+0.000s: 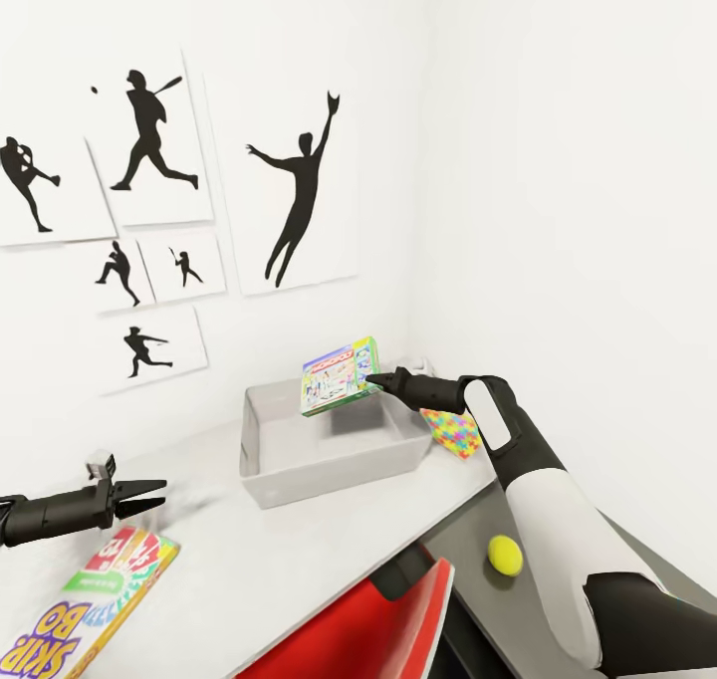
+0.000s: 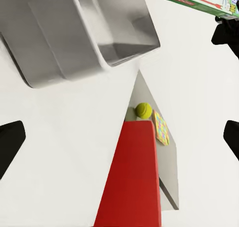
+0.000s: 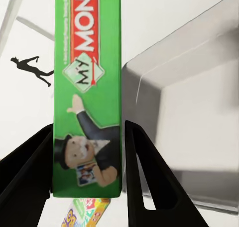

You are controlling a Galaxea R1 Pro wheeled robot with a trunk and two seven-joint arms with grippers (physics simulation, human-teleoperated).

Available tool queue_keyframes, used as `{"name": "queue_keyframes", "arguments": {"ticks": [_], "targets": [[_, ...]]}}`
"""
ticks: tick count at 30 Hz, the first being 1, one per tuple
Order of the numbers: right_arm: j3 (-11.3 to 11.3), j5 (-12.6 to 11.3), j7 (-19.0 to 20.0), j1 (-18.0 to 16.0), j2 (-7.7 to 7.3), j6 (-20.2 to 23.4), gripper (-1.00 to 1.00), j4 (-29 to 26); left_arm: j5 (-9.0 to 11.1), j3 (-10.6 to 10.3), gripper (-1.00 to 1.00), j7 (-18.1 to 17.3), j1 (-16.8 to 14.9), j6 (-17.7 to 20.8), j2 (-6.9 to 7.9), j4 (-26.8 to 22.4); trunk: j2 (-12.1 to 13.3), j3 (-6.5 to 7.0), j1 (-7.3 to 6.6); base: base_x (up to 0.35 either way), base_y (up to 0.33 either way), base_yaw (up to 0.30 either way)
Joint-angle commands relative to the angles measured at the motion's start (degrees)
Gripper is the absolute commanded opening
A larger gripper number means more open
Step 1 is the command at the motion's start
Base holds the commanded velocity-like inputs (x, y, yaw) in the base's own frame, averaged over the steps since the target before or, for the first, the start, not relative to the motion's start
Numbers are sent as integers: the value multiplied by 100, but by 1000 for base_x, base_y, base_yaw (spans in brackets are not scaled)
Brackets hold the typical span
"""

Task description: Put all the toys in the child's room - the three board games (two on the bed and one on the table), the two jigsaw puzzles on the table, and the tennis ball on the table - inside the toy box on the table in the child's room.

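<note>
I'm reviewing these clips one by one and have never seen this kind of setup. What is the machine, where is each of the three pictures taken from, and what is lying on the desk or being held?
This is a simulated two-armed robot. The large picture comes from its head camera, looking down over both arms; the two others come from cameras near each gripper.

The right gripper is shut on a green Monopoly box, holding it above the grey toy box. The right wrist view shows the black fingers on either side of that box.

The left gripper is open and holds nothing. Below it on the light desk lies a Skip-Bo box.

A jigsaw puzzle lies beside the toy box, and a tennis ball sits on the lower dark section. A red chair stands by the desk.
</note>
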Motion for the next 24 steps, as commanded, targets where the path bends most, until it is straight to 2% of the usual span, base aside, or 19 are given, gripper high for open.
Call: {"name": "queue_keyframes", "arguments": {"ticks": [1,24], "targets": [[-6,20,30,-5,1,17,-100,-1,-1,-2,100,-22,-3,61,1,0,-5,-7,2,77,31,0],[2,20,14,-5,1,1,-100,-2,2,-2,100,-22,-3,61,4,1,-5,-7,2,8,3,0]]}}
